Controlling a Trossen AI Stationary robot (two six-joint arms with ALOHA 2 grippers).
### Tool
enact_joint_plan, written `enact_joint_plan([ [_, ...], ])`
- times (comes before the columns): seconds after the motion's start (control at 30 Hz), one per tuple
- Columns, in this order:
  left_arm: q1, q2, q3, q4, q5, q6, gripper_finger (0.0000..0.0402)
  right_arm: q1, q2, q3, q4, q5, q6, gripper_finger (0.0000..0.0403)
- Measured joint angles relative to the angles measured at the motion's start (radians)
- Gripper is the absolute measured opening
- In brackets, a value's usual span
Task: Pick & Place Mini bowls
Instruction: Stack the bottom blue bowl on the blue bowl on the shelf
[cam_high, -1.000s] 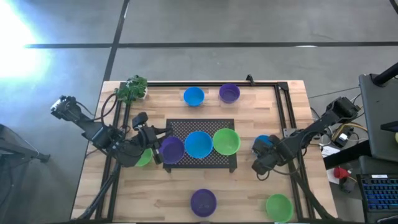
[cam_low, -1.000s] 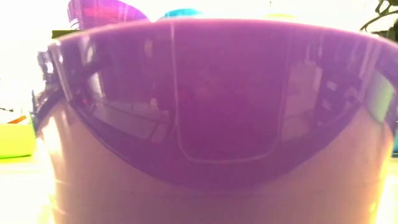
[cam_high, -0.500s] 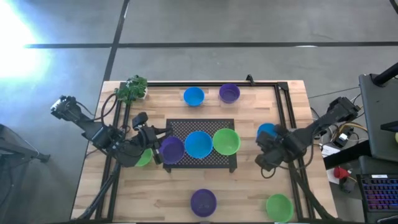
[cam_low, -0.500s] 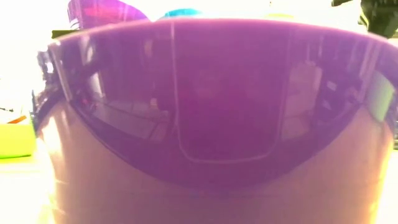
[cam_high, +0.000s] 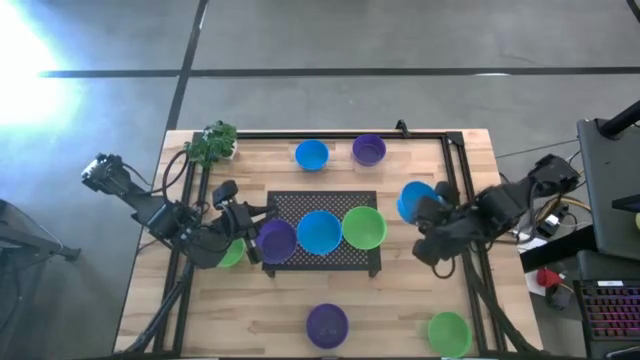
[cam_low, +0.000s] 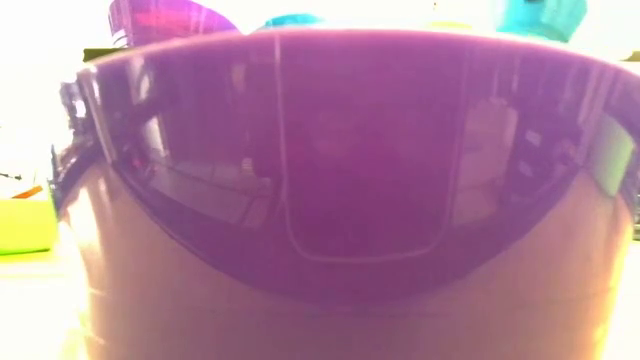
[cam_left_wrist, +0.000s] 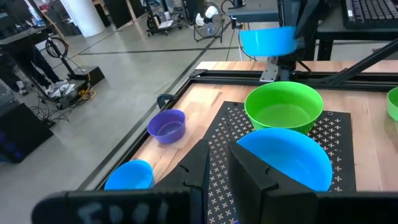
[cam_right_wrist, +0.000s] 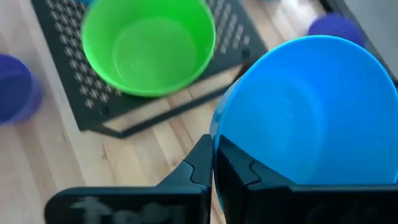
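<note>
A black mesh mat (cam_high: 355, 258) carries a purple bowl (cam_high: 277, 240), a blue bowl (cam_high: 320, 231) and a green bowl (cam_high: 364, 226). My left gripper (cam_high: 256, 232) is well above the purple bowl, fingers nearly together. In the low view this purple bowl (cam_low: 170, 15) shows higher than its neighbours. My right gripper (cam_high: 430, 213) is right of the mat, shut on another blue bowl (cam_high: 414, 199), which is in the air; this raised blue bowl (cam_left_wrist: 267, 40) also shows in the left wrist view. My left gripper is in the air above the purple bowl, coming nearly level from the table's left; its fingers touch nothing. My right gripper pinches the blue bowl's rim (cam_right_wrist: 219, 134), one finger inside and one outside. The bowl is lifted clear and tilted, its hollow (cam_right_wrist: 305, 106) turned toward the wrist.
Loose bowls: blue (cam_high: 311, 154) and purple (cam_high: 369, 150) at the far edge, purple (cam_high: 326, 323) and green (cam_high: 448, 332) at the near edge, green (cam_high: 232, 253) under the left arm. A small plant (cam_high: 214, 143) stands at the far left corner. The near purple bowl (cam_low: 330, 180) fills the low view.
My right gripper has risen and moved toward the far edge and slightly left, staying shut on the blue bowl. The bowl has come off the table right of the mat and now hangs clear, tilted.
</note>
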Motion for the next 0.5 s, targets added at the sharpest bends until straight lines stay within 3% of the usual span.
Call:
enact_joint_plan([
  [0.27, 0.0, 0.0, 0.0, 0.0, 0.0, -0.001, 0.005, -0.116, 0.017, 0.117, 0.007, 0.016, -0.146, 0.0008],
  [0.5, 0.0, 0.0, 0.0, 0.0, 0.0, -0.001, 0.005, -0.19, 0.131, 0.246, 0.008, -0.018, -0.357, 0.0008],
])
